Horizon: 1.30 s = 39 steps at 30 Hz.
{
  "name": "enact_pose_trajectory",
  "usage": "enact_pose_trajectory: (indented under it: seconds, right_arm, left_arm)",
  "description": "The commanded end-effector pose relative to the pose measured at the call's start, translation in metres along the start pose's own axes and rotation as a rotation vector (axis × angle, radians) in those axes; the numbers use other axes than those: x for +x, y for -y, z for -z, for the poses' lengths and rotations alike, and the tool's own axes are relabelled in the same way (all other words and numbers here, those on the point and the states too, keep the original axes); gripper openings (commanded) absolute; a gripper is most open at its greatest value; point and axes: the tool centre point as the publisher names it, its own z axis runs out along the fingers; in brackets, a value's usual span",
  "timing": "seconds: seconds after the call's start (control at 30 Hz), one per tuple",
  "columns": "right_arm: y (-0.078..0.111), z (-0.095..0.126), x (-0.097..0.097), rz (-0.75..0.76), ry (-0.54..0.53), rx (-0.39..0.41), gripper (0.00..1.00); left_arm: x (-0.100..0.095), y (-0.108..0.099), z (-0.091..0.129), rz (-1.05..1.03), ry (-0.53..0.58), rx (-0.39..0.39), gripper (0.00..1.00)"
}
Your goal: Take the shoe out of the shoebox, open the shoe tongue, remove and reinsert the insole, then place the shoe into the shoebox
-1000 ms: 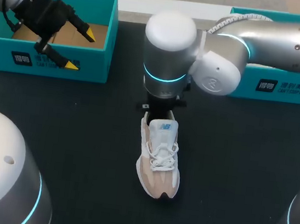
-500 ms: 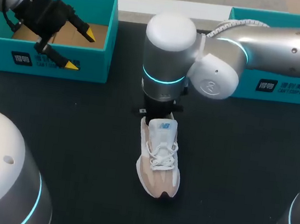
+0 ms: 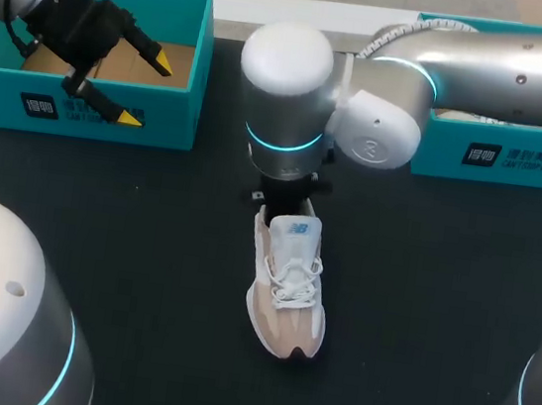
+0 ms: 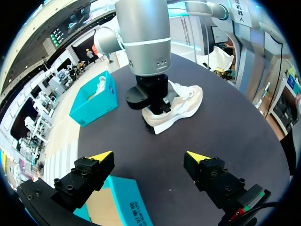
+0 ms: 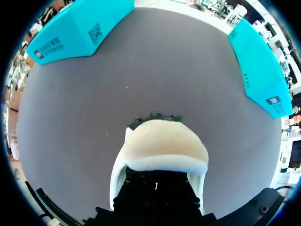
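Sneaker [image 3: 286, 284], white and beige with white laces, stood on its sole on the black bench [image 3: 145, 246], outside both boxes. The right pincer [image 4: 157, 104] sat at its heel opening, probably placed there to work the tongue or insole; whether it gripped anything could not be told. The head view hid it beneath the wrist. The left wrist view showed it side-on, and the right wrist view gave only the heel ahead. The left pincer [image 3: 148, 91] hung wide and empty over the open teal cardboard shoebox [image 3: 179, 101], seemingly parked clear. A second teal shoebox [image 3: 497, 152] sat by the right arm.
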Motion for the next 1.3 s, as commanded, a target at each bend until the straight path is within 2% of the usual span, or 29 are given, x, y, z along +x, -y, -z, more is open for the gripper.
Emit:
enact_pose_trajectory:
  seconds: [0.03, 0.2, 0.33, 0.67, 0.77, 0.87, 1.0, 1.17, 1.3]
  right_arm:
    - [-0.003, -0.006, 0.000, -0.011, 0.027, -0.064, 0.00]
    - [-0.007, -0.017, 0.001, -0.010, 0.050, -0.115, 0.00]
    - [-0.001, -0.027, 0.004, 0.005, 0.042, -0.072, 0.00]
    - [0.027, -0.027, 0.000, 0.009, 0.050, -0.004, 0.00]
    - [0.029, -0.018, -0.001, 0.012, 0.055, 0.005, 0.00]
    - [0.027, 0.000, -0.006, -0.022, 0.043, -0.018, 0.00]
    - [0.027, 0.017, -0.009, -0.018, 0.039, 0.006, 0.00]
    - [0.032, 0.017, -0.005, 0.013, 0.029, 0.065, 0.00]
    - [0.034, 0.007, 0.000, 0.024, -0.009, 0.108, 0.00]
  left_arm:
    - [0.001, 0.001, 0.000, 0.000, 0.000, -0.004, 1.00]
    - [0.001, 0.001, 0.000, 0.000, 0.000, -0.004, 1.00]
    - [0.001, 0.001, 0.000, 0.000, 0.000, -0.004, 1.00]
    - [0.001, 0.001, 0.000, 0.000, 0.000, -0.004, 1.00]
    - [0.001, 0.001, 0.000, 0.000, 0.000, -0.004, 1.00]
    - [0.001, 0.001, 0.000, 0.000, 0.000, -0.004, 1.00]
    - [0.001, 0.001, 0.000, 0.000, 0.000, -0.004, 1.00]
    - [0.001, 0.001, 0.000, 0.000, 0.000, -0.004, 1.00]
    - [0.001, 0.001, 0.000, 0.000, 0.000, -0.004, 1.00]
